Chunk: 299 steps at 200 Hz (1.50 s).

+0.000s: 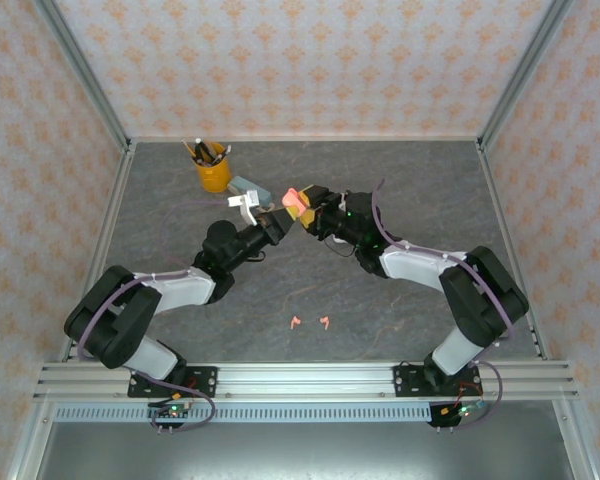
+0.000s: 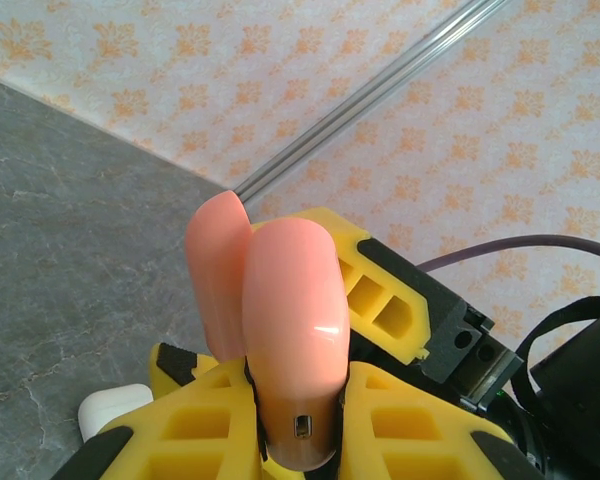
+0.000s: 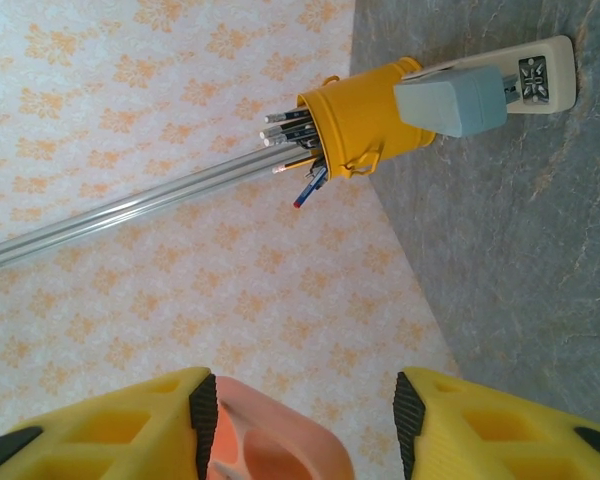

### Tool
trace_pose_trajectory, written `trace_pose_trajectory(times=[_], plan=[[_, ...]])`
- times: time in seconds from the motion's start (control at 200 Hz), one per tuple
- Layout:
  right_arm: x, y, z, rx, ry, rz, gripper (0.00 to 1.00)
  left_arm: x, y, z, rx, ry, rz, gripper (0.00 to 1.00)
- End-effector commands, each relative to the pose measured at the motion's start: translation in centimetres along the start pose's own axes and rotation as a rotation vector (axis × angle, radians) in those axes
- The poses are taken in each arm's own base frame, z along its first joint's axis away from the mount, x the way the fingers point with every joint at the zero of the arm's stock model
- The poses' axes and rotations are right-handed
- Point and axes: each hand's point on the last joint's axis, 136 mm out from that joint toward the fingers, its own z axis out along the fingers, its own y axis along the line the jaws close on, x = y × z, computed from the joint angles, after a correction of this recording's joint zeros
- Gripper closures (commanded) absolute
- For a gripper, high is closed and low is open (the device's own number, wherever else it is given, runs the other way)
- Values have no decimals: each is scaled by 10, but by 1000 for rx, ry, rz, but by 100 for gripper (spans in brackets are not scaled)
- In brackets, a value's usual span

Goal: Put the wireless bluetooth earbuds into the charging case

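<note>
A salmon-pink charging case (image 2: pixel 290 330) stands up between the yellow fingers of my left gripper (image 2: pixel 298 385), which is shut on its lower end. Its lid (image 2: pixel 215 280) is swung open. From above, the case (image 1: pixel 293 198) hangs over the middle of the table, my left gripper (image 1: pixel 283 213) just below it. My right gripper (image 1: pixel 313 205) meets it from the right. In the right wrist view the open case (image 3: pixel 270 445) lies against the left pad (image 3: pixel 202 415), with a wide gap to the other; my right gripper (image 3: pixel 305 425) is open. Two salmon-pink earbuds (image 1: pixel 295 321) (image 1: pixel 324 322) lie near the front edge.
A yellow pen cup (image 1: pixel 213 170) (image 3: pixel 365 125) stands at the back left, with a grey and cream stapler-like device (image 1: pixel 245 188) (image 3: pixel 480 95) beside it. A white case (image 2: pixel 110 408) lies on the grey tabletop under my right gripper. Patterned walls close in three sides.
</note>
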Motion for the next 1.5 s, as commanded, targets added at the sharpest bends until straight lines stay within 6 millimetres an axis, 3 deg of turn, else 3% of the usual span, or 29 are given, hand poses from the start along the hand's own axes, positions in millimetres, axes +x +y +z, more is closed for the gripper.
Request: trace_pose_trajectory(times=[0.0, 0.951, 1.291, 1.491], plan=[[9, 21, 0, -75, 25, -4, 51, -17, -16, 4, 55, -68, 12, 100], [9, 23, -5, -102, 28, 5, 77, -13, -14, 8, 64, -83, -25, 100], [7, 23, -5, -97, 30, 0, 95, -11, -10, 10, 36, -78, -31, 100], [6, 24, -5, -92, 27, -14, 97, -9, -5, 11, 12, -81, -38, 75]])
